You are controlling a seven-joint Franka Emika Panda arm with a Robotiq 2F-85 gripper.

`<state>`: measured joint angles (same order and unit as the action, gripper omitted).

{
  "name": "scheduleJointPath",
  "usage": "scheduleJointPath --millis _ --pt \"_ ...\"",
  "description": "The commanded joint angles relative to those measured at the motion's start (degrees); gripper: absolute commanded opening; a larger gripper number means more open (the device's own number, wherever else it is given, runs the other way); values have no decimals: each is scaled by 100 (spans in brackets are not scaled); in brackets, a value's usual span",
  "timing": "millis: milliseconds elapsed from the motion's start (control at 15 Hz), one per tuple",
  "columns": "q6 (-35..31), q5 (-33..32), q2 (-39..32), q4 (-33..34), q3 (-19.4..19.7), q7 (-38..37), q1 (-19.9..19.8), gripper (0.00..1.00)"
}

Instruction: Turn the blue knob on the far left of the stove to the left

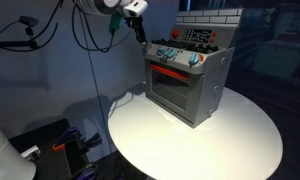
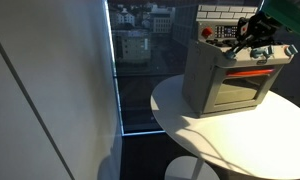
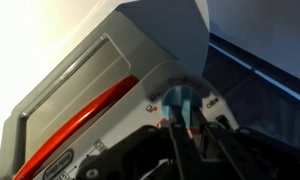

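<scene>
**Wrist view, read left to right.** The step in hand appears to be seating the fingers on the dial before the turn. To do it well, the wrist axis should line up with the dial's own axis. Both pads should close evenly on opposite sides of the rim. The rotation to the left should be pure twist, with no push or pull (a light toy oven would likely slide on the table (image 1: pixel 240 140)).

- **Left:** the red door handle (image 3: pixel 85 112) crosses the front of the stove (image 3: pixel 80 75) on a diagonal, at 9 o'clock from the dial.
- **Centre:** the blue knob (image 3: pixel 180 103) lies near the end edge of the stove's front panel.
- **Below the knob:** the gripper (image 3: pixel 190 128) rises from 6 o'clock, its dark fingers (image 3: pixel 173 140) flanking the knob at roughly 7 and 5 o'clock. The gap between them is narrower than the dial. It cannot be told whether the pads already press on the knob.

**Exterior views.** In both, the gripper (image 1: pixel 141 30) (image 2: pixel 252 38) meets the upper front corner of the stove (image 1: pixel 190 95) (image 2: pixel 205 80) and, in the first only, largely hides the dial itself.
</scene>
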<state>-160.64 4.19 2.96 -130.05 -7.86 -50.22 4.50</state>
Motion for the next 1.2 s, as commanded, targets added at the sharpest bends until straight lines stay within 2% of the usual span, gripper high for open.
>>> scheduleJointPath --millis 0,600,1133 --pt "194 -298 228 -76 -3 89 -15 5" --pt "455 -759 349 -86 24 539 -21 5" --pt "953 -767 404 51 49 1439 -9 5"
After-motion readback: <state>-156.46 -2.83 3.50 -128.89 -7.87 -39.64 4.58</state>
